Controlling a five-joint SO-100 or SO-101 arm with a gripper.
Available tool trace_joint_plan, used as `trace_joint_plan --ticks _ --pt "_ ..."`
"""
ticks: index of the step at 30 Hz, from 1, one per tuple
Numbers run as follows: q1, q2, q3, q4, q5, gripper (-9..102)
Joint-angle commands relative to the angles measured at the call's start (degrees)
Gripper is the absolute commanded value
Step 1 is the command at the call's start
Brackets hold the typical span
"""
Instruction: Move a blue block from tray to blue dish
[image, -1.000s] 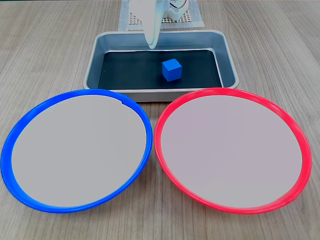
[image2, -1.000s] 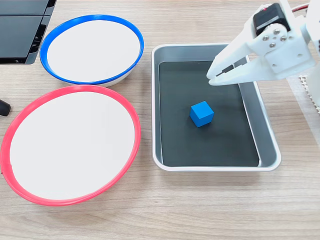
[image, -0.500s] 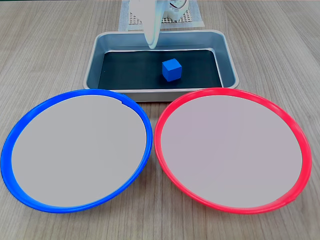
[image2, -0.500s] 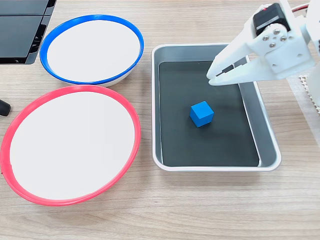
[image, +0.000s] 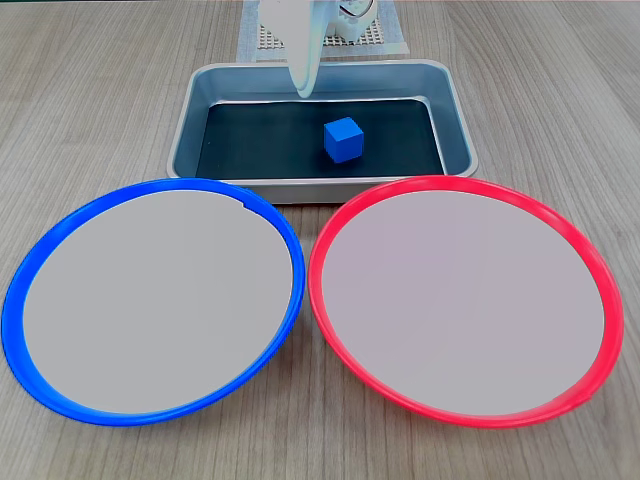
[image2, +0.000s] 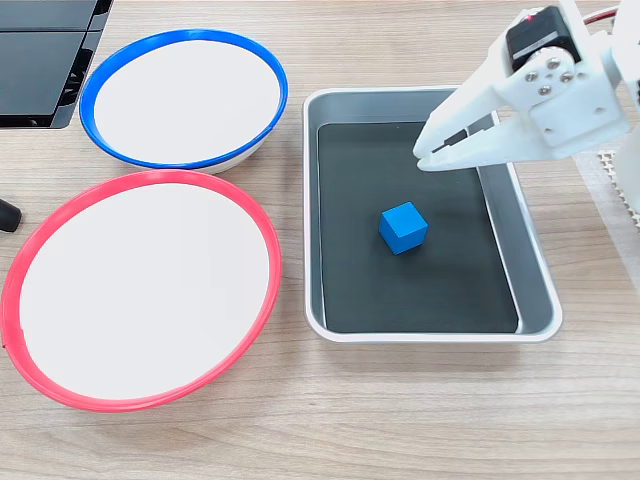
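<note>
— Fixed view from the front first: what do we see, going from left to right?

— On the left we see the blue dish (image: 150, 300) lying on the wooden counter (image: 90, 90), and just beside it on the right the red-rimmed dish (image: 465, 300). Both have a pale grey centre with nothing on it. Behind them stands the tray (image: 458, 120), and the blue block (image: 343, 139) sits on its black floor, a little right of the middle.

— And the claw?

— We see the white claw (image: 303, 90) hanging over the back left part of the tray, apart from the block. From this side its fingers look like one piece.

— What does the other fixed view give us, again left to right?

— At the far left we see a dark flat object (image2: 45, 60) at the edge, then the blue dish (image2: 183, 98) at the top and the red-rimmed dish (image2: 140, 290) below it. The tray (image2: 535, 290) is right of them, with the blue block (image2: 403, 227) near the middle of its floor. The claw (image2: 422, 158) comes in from the right, above the tray's upper right part; its tips are almost together, with only a thin dark slit between them, and it grasps nothing. The block is well apart from the blue dish.
</note>
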Motion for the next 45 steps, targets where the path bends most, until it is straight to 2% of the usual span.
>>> trace_joint_plan --ticks 1,11,15,17,20,24,27,29,33,36,39,45 --pt "0.44 1.41 0.00 0.09 0.26 0" --pt "0.35 1.41 0.00 0.00 -0.35 0" --pt "0.26 0.09 -0.79 -4.83 -20.74 2" --pt "0.09 -3.60 -3.08 -10.20 -34.98 0" --pt "0.18 -8.79 -7.29 -12.22 -44.47 0" --pt "-1.14 -24.43 -17.31 -8.61 -51.86 0" --pt "-3.87 -45.62 -31.38 -0.62 -50.45 6" --pt "-4.66 -55.63 -39.20 4.48 -44.56 12" --pt "-7.38 -73.04 -53.00 14.50 -35.07 18" --pt "-8.96 -79.63 -57.13 16.96 -33.84 27" --pt "-9.58 -83.76 -58.01 17.23 -33.66 30" --pt "-9.40 -90.26 -57.66 17.23 -33.93 28"
